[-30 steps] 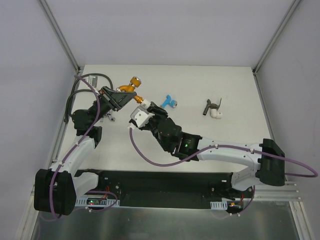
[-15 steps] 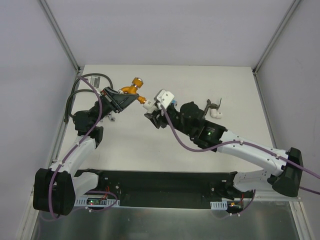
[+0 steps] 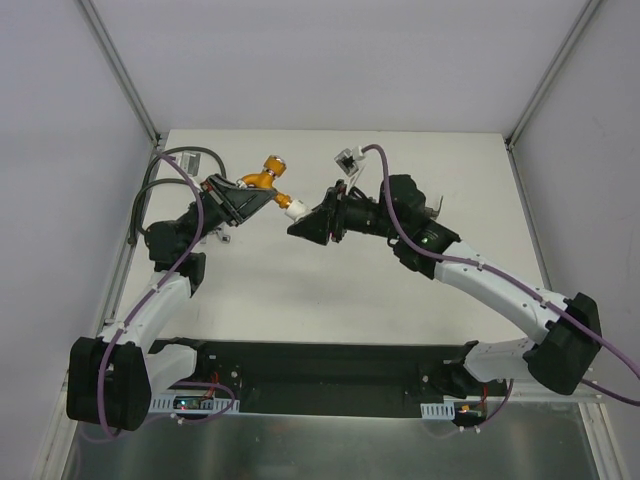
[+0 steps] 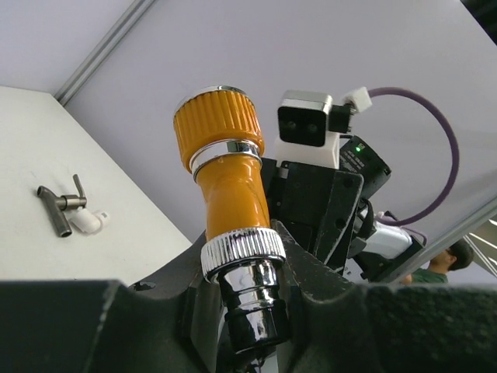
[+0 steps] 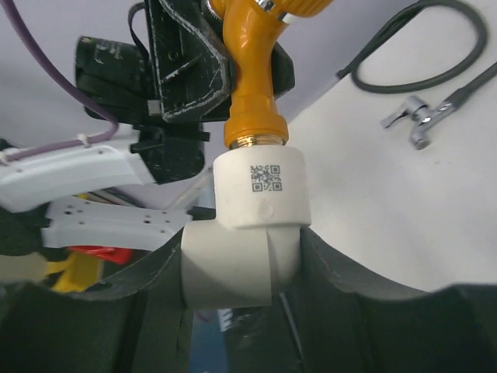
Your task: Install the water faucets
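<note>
My left gripper [image 3: 250,196] is shut on the shiny orange faucet [image 3: 266,170] and holds it above the table; in the left wrist view its jaws [image 4: 248,289] clamp the faucet's [image 4: 227,167] silver end. A white elbow fitting [image 3: 293,208] sits on the faucet's other end. My right gripper [image 3: 300,224] is shut on that elbow; in the right wrist view the elbow [image 5: 252,225] lies between the fingers [image 5: 241,273] below the faucet [image 5: 252,74]. The dark grey-brown faucet [image 4: 59,210] lies on the table beside a second white elbow [image 4: 87,224]. The blue faucet is hidden behind my right arm.
A long black hose [image 3: 185,160] loops at the table's far left corner, also in the right wrist view [image 5: 423,54]. A small silver fitting [image 5: 419,120] lies next to it. Walls stand close on three sides.
My right arm has turned its wrist while keeping hold of the white elbow at the orange faucet's end. The left arm has stayed still.
</note>
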You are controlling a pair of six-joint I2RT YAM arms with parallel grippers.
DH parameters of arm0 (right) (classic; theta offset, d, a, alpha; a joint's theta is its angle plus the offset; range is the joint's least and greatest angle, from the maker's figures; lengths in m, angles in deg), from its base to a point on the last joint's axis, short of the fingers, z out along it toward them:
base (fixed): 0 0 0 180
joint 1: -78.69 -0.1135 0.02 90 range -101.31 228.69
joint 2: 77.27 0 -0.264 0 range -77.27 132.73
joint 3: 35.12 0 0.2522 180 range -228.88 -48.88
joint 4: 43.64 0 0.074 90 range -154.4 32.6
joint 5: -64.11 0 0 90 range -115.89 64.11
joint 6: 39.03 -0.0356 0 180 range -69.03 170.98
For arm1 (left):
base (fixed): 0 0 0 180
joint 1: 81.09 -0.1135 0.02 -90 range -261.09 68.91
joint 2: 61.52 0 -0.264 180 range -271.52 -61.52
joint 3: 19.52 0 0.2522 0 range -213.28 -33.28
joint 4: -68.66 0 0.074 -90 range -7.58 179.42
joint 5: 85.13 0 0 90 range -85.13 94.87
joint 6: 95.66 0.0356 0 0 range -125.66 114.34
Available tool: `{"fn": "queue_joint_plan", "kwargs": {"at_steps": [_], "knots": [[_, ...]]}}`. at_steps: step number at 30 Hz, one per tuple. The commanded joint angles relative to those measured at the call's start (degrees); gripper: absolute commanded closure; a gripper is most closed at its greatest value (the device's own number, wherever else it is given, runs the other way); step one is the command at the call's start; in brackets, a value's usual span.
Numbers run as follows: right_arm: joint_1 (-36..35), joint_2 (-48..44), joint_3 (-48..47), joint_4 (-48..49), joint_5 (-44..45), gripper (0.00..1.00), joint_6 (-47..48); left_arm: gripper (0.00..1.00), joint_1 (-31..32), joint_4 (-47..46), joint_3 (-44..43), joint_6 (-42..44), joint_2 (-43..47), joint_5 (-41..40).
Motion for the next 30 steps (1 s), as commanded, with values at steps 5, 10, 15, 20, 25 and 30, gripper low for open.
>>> {"fn": "queue_joint_plan", "kwargs": {"at_steps": [5, 10, 15, 20, 25, 30], "knots": [[6.15, 6.88, 0.00, 31.13, -12.23, 0.98, -34.08, 1.00, -0.10, -24.54, -0.71, 2.90, 2.70, 3.02], [6.24, 6.98, 0.44, 29.16, -11.62, 0.82, -29.82, 1.00, -0.10, -23.49, -0.71, 1.06, 1.39, 1.88], [6.24, 2.77, 0.09, 18.89, -9.07, 0.29, -17.10, 1.00, -0.36, -16.73, -0.44, 1.14, 1.29, 0.12], [6.24, -0.40, 0.26, 9.57, -6.45, 0.02, -5.74, 1.00, -0.71, -6.97, -0.71, 3.95, 2.43, -1.10], [5.71, -4.71, 1.85, 4.81, -1.52, 0.04, 8.20, 1.00, -0.80, -0.38, -1.06, 4.75, 2.26, -1.64], [1.32, -8.58, 2.99, -1.61, 11.83, 0.04, 26.06, 1.00, -0.80, 2.70, -1.67, 3.08, 0.95, -1.55]]}}
